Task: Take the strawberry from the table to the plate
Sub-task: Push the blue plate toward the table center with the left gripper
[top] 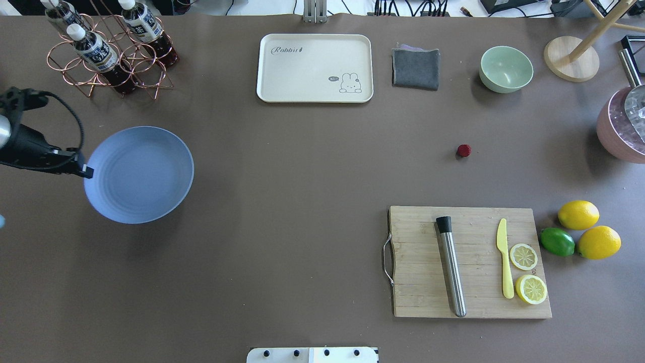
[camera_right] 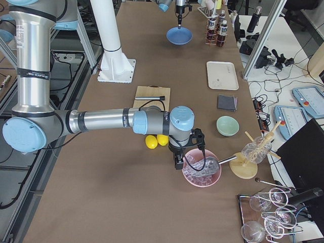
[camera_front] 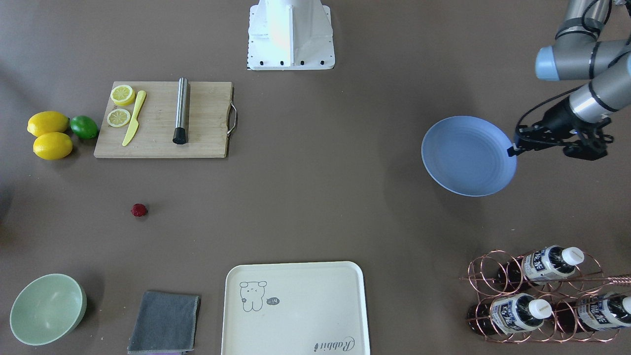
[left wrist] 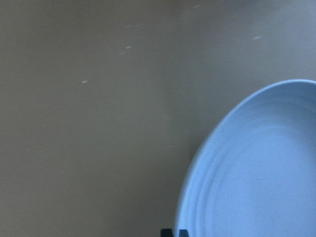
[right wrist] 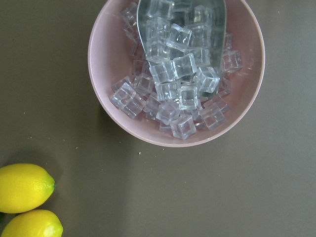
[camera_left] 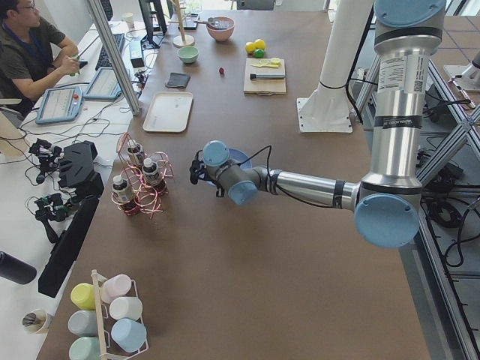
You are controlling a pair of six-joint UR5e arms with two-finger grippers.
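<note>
Left tool (top: pixel 88 172) clamps the round blue-grey plate (top: pixel 141 174) at its 9 o'clock rim; the tiny dark-red strawberry (top: pixel 464 149) lies on the brown table (top: pixel 302 201), far off at 3 o'clock. The edge-held plate may slip.

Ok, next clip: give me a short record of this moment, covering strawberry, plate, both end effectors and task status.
strawberry: lying on the table, beyond the cutting board, nothing touching it
plate: empty, on the opposite half of the table
left end effector: at the plate's rim, seemingly pinching it
right end effector: above the pink ice bowl; open
status: strawberry not yet picked
</note>
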